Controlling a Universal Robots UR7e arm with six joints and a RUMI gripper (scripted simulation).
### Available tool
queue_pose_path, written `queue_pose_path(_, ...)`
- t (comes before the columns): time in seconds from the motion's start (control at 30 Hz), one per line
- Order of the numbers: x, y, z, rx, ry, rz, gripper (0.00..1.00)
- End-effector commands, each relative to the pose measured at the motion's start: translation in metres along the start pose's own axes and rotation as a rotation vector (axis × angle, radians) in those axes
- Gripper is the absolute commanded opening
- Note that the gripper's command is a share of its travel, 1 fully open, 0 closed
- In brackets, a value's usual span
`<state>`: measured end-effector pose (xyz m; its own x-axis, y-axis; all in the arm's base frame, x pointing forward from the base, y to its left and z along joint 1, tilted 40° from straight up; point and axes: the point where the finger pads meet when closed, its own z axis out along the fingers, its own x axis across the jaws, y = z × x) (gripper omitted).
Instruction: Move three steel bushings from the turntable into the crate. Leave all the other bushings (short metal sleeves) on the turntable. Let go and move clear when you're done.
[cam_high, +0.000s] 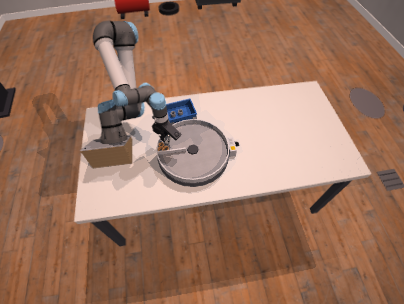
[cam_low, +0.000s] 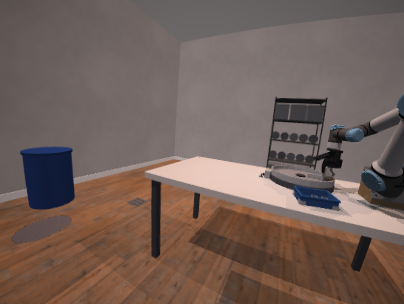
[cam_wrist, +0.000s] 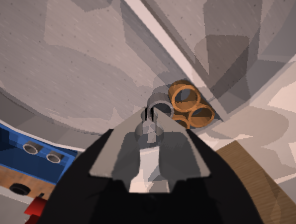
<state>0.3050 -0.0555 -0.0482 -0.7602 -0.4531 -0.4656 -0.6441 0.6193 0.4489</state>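
Note:
My gripper points down over the turntable. Its fingers are almost together, and nothing is plainly visible between them. The tips are right at the left rim of a grey steel bushing standing on the turntable; part of it is hidden by the fingers. Several copper-orange bushings stand close beside it, one partly hidden by the right finger. Two grey bushings lie apart in the blue crate.
A pale divider bar crosses from the hub to the turntable's raised rim, right beside the orange bushings. The crate stands against the turntable's outer side. A wooden block carries the arm's base at the left of the table.

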Motion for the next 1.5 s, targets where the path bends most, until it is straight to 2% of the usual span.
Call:
queue_pose_path(0.0, 0.0, 0.0, 0.0, 0.001, 0.001, 0.0, 0.0)
queue_pose_path(1.0, 0.0, 0.0, -0.004, 0.001, 0.001, 0.0, 0.0)
queue_pose_path(1.47, 0.0, 0.0, -0.059, 0.001, 0.001, 0.0, 0.0)
